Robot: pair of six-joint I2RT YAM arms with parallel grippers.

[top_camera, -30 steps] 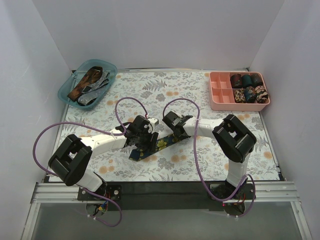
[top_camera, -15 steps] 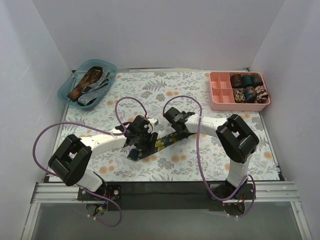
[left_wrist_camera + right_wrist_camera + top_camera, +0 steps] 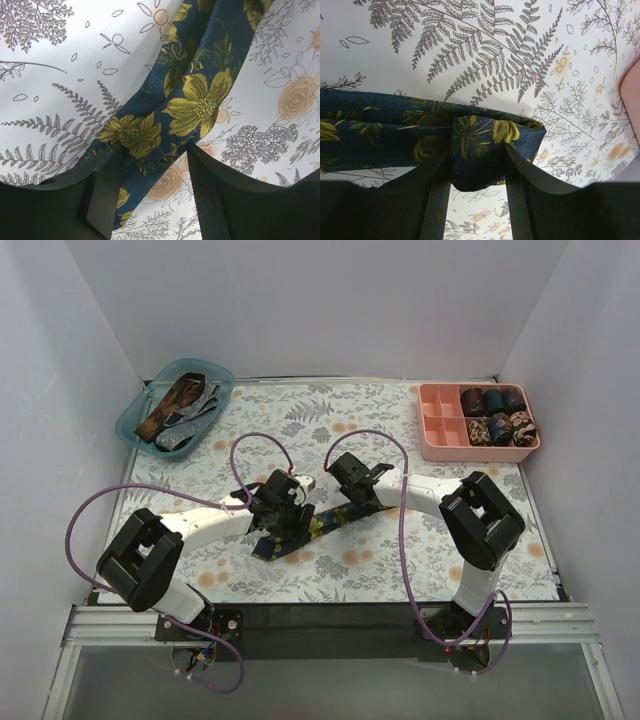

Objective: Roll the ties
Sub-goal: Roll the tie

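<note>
Tie — hold on it unclear

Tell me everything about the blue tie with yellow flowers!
The tie is dark navy fabric printed with yellow flowers and olive leaves. It lies flat and slanted on the flowery table cover, near the middle. One end is folded back on itself, and the right gripper pinches that fold. The left gripper straddles the other part, jaws apart, one finger touching its edge. It is not rolled yet.
</note>
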